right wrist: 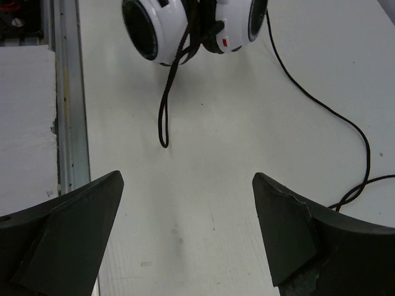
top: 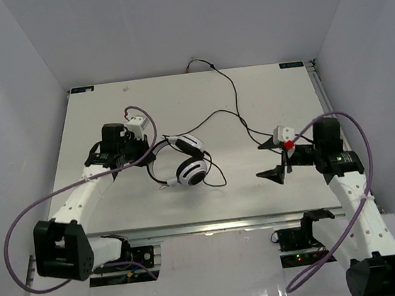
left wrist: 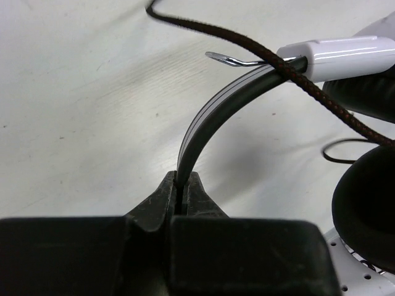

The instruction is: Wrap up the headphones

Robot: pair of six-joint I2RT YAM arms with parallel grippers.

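The headphones hang over the table's middle, with white round earcups and black cushions. My left gripper is shut on their thin black-and-white headband, which rises from between the fingertips to a white slider. The thin black cord runs from the earcups to the table's back edge and crosses the headband. My right gripper stands open to the right of the headphones with nothing between its fingers. In the right wrist view the earcups are ahead and a cord loop hangs toward me.
A metal rail runs along the table's near edge. Grey walls enclose the table on the left, back and right. Thick purple cables loop off both arms. The cord trails across the table by my right finger.
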